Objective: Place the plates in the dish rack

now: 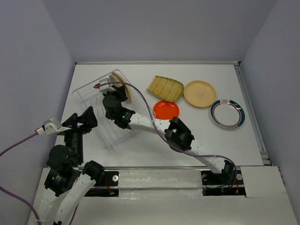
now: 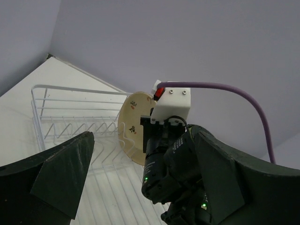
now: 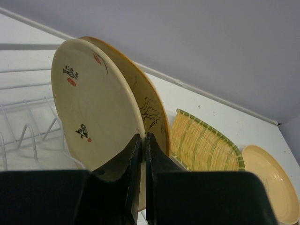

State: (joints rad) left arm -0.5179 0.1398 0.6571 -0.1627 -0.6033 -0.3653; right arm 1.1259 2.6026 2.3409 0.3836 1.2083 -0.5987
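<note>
My right gripper [image 3: 143,137] is shut on the lower rim of the small beige plate [image 3: 93,108], which stands upright over the far end of the dish rack [image 1: 89,96]. Just behind this plate stands the cream plate with the branch design [image 3: 152,112], also upright. Whether the beige plate rests in a slot is hidden. On the table to the right lie the fan-shaped yellow-green plate [image 1: 165,87], the orange-red plate [image 1: 166,109], the tan round plate [image 1: 200,93] and the white plate with a teal-striped rim [image 1: 228,114]. My left gripper [image 1: 80,118] hangs open at the rack's near left side, holding nothing.
The right arm [image 1: 180,136] stretches diagonally across the table from its base to the rack, its wrist [image 2: 168,154] showing in the left wrist view. Walls close in the table at the back and both sides. A purple cable [image 1: 140,96] loops over the rack's right edge.
</note>
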